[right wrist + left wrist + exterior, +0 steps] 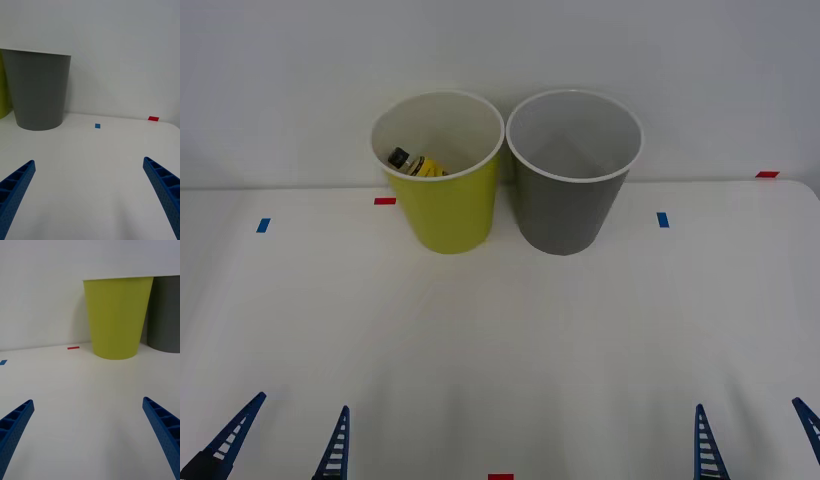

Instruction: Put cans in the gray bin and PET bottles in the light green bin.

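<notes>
The left gripper (275, 445) hovers at the table's near left edge, fingers spread wide and empty. The right gripper (758, 442) does likewise at the near right. Far across the white table (500, 350) stand the light green bin (448, 210) and, touching its right side, the gray bin (570, 215). The PET bottle (415, 163) lies inside the green one.

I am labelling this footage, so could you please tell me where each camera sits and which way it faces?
Front view: above the arms, looking down at the white table; left tool and right tool open at the near edge.
Right wrist view: low, facing the dark gray plastic bucket.
Left wrist view: low, facing the lime plastic bucket.
Both wrist views share the gray bucket; the front view also shows a yellow-labelled bottle inside the lime one.
</notes>
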`<state>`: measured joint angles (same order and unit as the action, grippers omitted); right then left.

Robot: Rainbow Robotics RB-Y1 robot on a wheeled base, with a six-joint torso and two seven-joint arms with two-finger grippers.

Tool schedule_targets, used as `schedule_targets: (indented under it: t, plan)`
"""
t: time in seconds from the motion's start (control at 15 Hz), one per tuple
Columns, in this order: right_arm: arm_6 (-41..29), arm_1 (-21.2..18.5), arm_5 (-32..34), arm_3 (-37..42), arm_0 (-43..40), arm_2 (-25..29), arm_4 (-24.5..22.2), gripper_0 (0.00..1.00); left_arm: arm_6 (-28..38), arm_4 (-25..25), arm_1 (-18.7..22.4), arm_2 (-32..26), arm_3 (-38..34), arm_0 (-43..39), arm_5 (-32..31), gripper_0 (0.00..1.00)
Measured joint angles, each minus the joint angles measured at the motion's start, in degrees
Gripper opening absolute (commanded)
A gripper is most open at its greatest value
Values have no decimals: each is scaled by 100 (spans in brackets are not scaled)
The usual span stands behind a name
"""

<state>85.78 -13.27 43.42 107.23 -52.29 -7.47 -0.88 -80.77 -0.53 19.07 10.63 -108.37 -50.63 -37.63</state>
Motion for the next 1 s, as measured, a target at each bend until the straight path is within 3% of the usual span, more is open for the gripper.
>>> schedule_targets:
  t: [1.0]
  plan:
    - [0, 0, 0, 0, 0, 0, 0, 100, 0, 0, 0, 0, 0, 0, 1, 100]
